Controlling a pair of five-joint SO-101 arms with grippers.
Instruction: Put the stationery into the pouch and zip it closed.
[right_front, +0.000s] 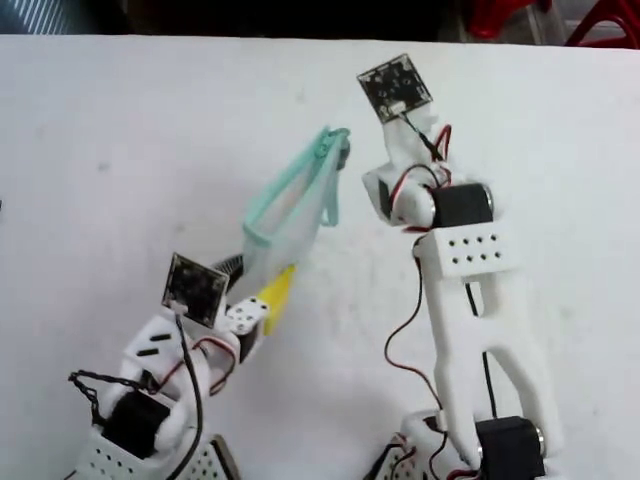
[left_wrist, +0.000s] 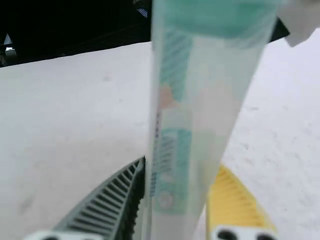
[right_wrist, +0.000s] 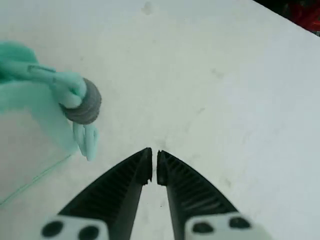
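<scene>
Mint-green trim and clear plastic mark the pouch (right_front: 290, 205), which stands on edge over the middle of the white table (right_front: 120, 150). Seen from above, it runs from 7 o'clock up toward 1 o'clock. Your left arm (right_front: 160, 400) comes in from 7 o'clock. Its left gripper (left_wrist: 181, 172) is clenched on the pouch's near end, with the grey finger (left_wrist: 110, 205) on one face and the yellow finger (left_wrist: 232, 205) on the other. Through the plastic you can see stationery (left_wrist: 172, 150) inside, striped in teal with a pinkish patch. Whatever is printed on it is too blurred to read.

Your right arm (right_front: 470, 250) rises from 5 o'clock and bends over toward 12 o'clock, with its wrist camera board (right_front: 395, 85) at the top. The right gripper (right_wrist: 154, 167) points down at bare table. Its jaws are drawn together to a thin slit and there is nothing between them. It sits just beside the pouch's far end, apart from it. A dark grey ribbed knob (right_wrist: 82, 102) sits at that end, with a mint pull tab (right_wrist: 86, 140) hanging below it. I cannot tell from these views whether the zip is run shut.

Beyond the table's far edge at 1 o'clock stand red frames (right_front: 600, 20).
</scene>
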